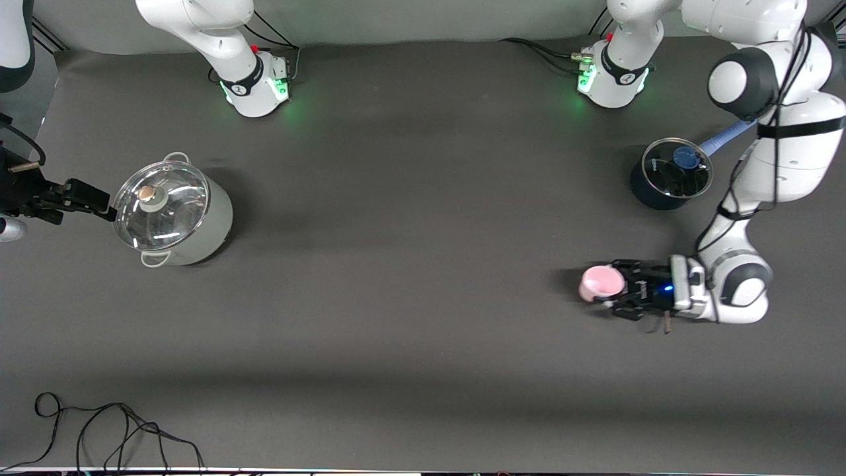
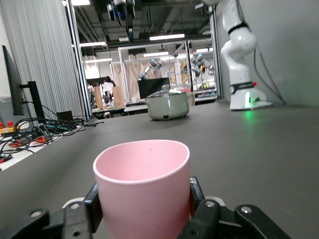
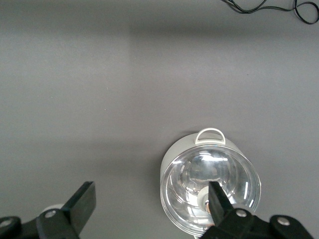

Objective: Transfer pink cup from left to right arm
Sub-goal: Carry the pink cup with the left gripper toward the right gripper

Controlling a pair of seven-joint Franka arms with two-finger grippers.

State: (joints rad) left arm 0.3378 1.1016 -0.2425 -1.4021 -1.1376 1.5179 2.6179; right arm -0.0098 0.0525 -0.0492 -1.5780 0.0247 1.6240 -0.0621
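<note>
While left claw [image 1: 611,291] clamps pink cup [image 1: 601,282], right claw [image 1: 99,205] wide beside grey pot [image 1: 173,211].

A pale grey-green stockpot [image 1: 182,221] with two loop handles stands on the dark table [image 1: 410,264] toward the right arm's end, under a glass lid [image 1: 160,205] with a round knob [image 1: 146,193]. Toward the left arm's end, near the table's edge where the bases stand, sits a smaller dark blue saucepan [image 1: 661,188] with a light blue handle [image 1: 724,137], covered by a glass lid with a blue knob [image 1: 686,157]. A thin black cable [image 1: 99,426] lies looped near the table's corner nearest the front camera at the right arm's end.
</note>
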